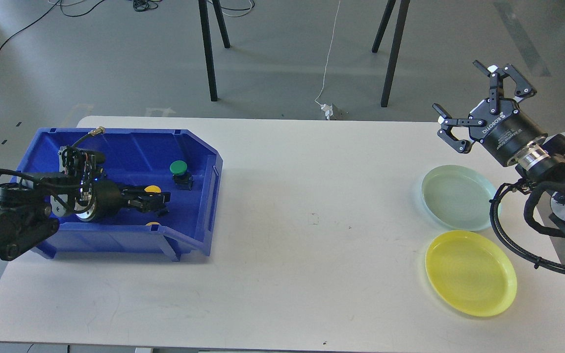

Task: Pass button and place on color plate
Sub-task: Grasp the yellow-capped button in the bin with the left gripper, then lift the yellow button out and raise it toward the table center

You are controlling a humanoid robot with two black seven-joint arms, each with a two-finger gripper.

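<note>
A grey floor with cables lies behind my wide white table. The deep blue plastic bin holds my left gripper, fingers seemingly closing around a yellow round button; whether it grips, I cannot tell. A green round button sits just beyond it. I should squeeze squarely, then lift straight. My right gripper hovers released, well apart, above a pale green plate and yellow plastic plate.

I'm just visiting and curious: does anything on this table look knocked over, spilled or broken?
Nothing stands out. The green plate and yellow plate lie flat and empty on the white table. The green button stands upright in the blue bin, where the left gripper reaches near a yellow button.
</note>
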